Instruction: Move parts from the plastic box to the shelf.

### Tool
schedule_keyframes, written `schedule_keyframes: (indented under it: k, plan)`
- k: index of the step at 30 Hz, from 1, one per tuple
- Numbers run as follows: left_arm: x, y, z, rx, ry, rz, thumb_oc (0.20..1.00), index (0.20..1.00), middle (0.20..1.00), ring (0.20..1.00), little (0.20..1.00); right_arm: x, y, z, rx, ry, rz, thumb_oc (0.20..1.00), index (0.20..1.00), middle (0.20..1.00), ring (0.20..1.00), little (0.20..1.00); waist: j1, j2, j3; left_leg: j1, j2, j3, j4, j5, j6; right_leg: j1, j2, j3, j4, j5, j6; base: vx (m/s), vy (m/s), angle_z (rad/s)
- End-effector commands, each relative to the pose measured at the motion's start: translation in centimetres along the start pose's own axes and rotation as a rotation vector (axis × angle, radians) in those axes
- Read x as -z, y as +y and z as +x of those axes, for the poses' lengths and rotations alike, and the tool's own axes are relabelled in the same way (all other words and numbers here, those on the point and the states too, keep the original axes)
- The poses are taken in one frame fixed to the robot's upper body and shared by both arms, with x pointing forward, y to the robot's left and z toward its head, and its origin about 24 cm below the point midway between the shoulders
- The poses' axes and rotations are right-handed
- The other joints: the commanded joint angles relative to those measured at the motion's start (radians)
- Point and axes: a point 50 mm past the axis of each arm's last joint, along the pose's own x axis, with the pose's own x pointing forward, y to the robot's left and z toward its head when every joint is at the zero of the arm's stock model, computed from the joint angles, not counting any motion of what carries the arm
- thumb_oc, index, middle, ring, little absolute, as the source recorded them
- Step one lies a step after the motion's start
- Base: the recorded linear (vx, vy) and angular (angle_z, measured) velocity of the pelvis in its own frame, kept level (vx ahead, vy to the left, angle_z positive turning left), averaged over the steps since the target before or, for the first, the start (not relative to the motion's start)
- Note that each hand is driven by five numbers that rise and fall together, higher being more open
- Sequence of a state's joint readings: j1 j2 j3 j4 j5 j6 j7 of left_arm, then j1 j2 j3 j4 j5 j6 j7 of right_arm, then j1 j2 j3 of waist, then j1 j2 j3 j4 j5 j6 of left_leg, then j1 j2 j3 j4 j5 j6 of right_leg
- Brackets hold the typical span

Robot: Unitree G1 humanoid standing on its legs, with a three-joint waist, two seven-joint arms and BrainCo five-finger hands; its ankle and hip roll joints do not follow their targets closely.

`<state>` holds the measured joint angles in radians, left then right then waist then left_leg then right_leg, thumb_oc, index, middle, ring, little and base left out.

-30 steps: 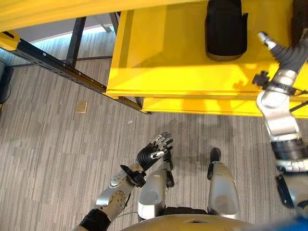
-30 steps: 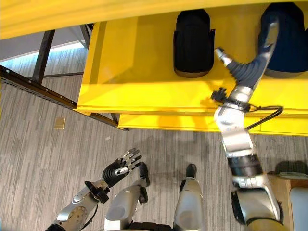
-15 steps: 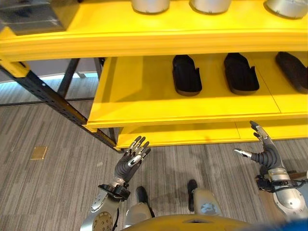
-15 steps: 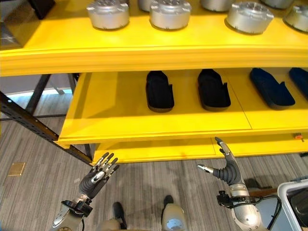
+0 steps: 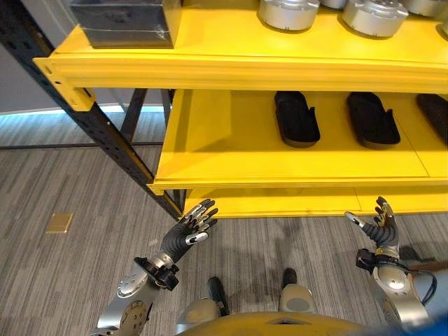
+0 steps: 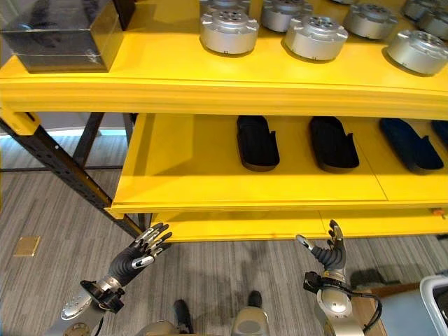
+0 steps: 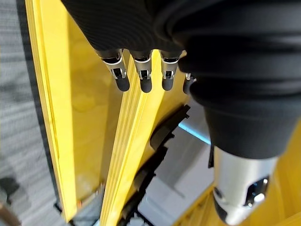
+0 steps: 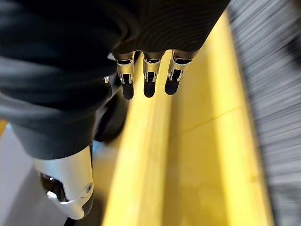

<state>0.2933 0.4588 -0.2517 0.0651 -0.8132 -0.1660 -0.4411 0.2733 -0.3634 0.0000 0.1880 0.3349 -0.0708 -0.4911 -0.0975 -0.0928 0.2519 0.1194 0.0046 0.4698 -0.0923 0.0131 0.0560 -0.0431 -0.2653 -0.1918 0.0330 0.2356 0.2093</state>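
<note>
Shelving in yellow stands before me: the shelf (image 6: 231, 87) has an upper, a middle and a lower level, carried by a dark perforated upright (image 6: 59, 168) on my left. On the upper level sit round silver metal parts (image 6: 229, 30) in a row, and at its left end a dark box (image 6: 59, 35) with a glossy wrapping. On the middle level lie black elongated parts (image 6: 257, 142), side by side and apart from one another, with a darker blue one (image 6: 413, 145) further to my right.

My left robot hand (image 5: 187, 231) is raised in front of the middle level's front edge, over the grey striped carpet (image 5: 63, 189), fingers straight and spread, holding nothing. Its wrist view looks along those straight fingers (image 7: 141, 75) toward the yellow edges of the shelf, with the black parts beyond.

My right robot hand (image 6: 329, 255) is also up, below the front lip of the middle level, fingers extended and thumb held out to the side, empty. Its wrist view shows the straight fingers (image 8: 149, 77) against the yellow shelf edge.

At the lower right corner of the right eye view a pale rim of the plastic box (image 6: 428, 294) shows, just beside my right arm. I cannot tell what lies inside it.
</note>
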Motion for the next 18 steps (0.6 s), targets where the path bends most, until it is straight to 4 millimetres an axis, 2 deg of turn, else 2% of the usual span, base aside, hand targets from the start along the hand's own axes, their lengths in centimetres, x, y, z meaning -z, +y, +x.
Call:
schedule_keyframes:
  k: [1, 3, 5, 8, 9, 11, 12, 15, 18]
  plan:
    - [-2.0, 0.2, 0.0, -0.013, -0.136, 0.041, 1.0, 1.0, 1.0, 1.0, 1.0, -2.2, -1.3, 1.5, 0.047, -0.083, -0.014, 1.0, 1.0, 1.0, 1.0, 1.0, -0.002, 0.022, 0.02, 0.022, 0.073, 0.028, 0.088, -0.105, 0.005, 0.015, -0.035, -0.096, 0.12, -0.063, 0.004, -0.11, -0.03, -1.04]
    - [-2.0, 0.5, -0.2, -0.035, -0.14, 0.027, 1.0, 1.0, 1.0, 1.0, 1.0, -1.5, -1.8, 1.5, 0.063, -0.051, -0.035, 1.0, 1.0, 1.0, 1.0, 1.0, -0.001, 0.024, 0.013, 0.016, 0.081, 0.034, 0.085, -0.1, 0.013, 0.012, -0.036, -0.091, 0.189, -0.078, -0.013, -0.07, -0.082, -0.78]
    - [-1.7, 1.1, -0.7, -0.082, -0.128, 0.031, 1.0, 1.0, 1.0, 1.0, 1.0, -0.9, -2.2, 1.7, 0.088, -0.046, -0.078, 1.0, 1.0, 1.0, 1.0, 1.0, 0.016, 0.028, 0.004, 0.015, 0.105, 0.06, 0.084, -0.09, 0.01, 0.029, -0.059, -0.128, 0.217, -0.09, -0.033, -0.09, -0.225, -0.55]
    - [-0.6, 2.2, -1.5, -0.18, -0.092, 0.007, 1.0, 1.0, 1.0, 1.0, 1.0, -1.1, -2.0, 2.3, 0.114, -0.053, -0.095, 1.0, 1.0, 1.0, 1.0, 1.0, 0.04, 0.02, -0.009, 0.017, 0.137, 0.112, 0.085, -0.08, -0.013, 0.065, -0.085, -0.203, 0.179, -0.088, -0.027, -0.06, -0.325, -0.98]
    - [-0.3, 2.6, -1.8, -0.22, -0.105, -0.009, 1.0, 1.0, 1.0, 1.0, 1.0, -2.0, -1.9, 3.0, 0.122, -0.066, -0.103, 1.0, 1.0, 1.0, 1.0, 1.0, 0.052, 0.018, -0.017, 0.024, 0.161, 0.166, 0.086, -0.063, -0.038, 0.091, -0.069, -0.275, 0.121, -0.122, -0.032, -0.04, -0.387, -1.21]
    - [0.0, 2.9, -2.4, -0.298, -0.153, -0.044, 1.0, 1.0, 1.0, 1.0, 1.0, -2.6, -2.0, 3.4, 0.111, -0.075, -0.119, 1.0, 1.0, 1.0, 1.0, 1.0, 0.06, 0.012, -0.021, 0.026, 0.184, 0.219, 0.101, -0.049, -0.061, 0.111, -0.047, -0.34, 0.06, -0.132, -0.035, 0.0, -0.431, -1.63]
    - [0.0, 3.4, -3.0, -0.384, -0.194, -0.056, 1.0, 1.0, 1.0, 1.0, 1.0, -2.7, -2.7, 3.4, 0.129, -0.073, -0.137, 1.0, 1.0, 1.0, 1.0, 1.0, 0.057, 0.001, -0.023, 0.021, 0.206, 0.249, 0.119, -0.038, -0.073, 0.12, -0.019, -0.357, 0.022, -0.139, -0.038, 0.04, -0.501, -2.19]
    - [-0.4, 3.8, -3.1, -0.433, -0.24, -0.088, 1.0, 1.0, 1.0, 1.0, 1.0, -2.7, -4.4, 3.1, 0.179, -0.084, -0.174, 1.0, 1.0, 1.0, 1.0, 1.0, 0.034, -0.007, -0.021, 0.004, 0.227, 0.255, 0.12, -0.015, -0.088, 0.105, 0.016, -0.334, 0.011, -0.162, -0.049, 0.03, -0.393, -1.28]
    - [-0.6, 3.9, -3.1, -0.43, -0.242, -0.075, 1.0, 1.0, 1.0, 1.0, 1.0, -2.8, -5.8, 2.8, 0.232, -0.093, -0.204, 1.0, 1.0, 1.0, 1.0, 1.0, 0.019, -0.009, -0.017, -0.011, 0.238, 0.246, 0.107, 0.007, -0.105, 0.092, 0.046, -0.314, 0.006, -0.179, -0.07, 0.03, -0.297, -0.43]
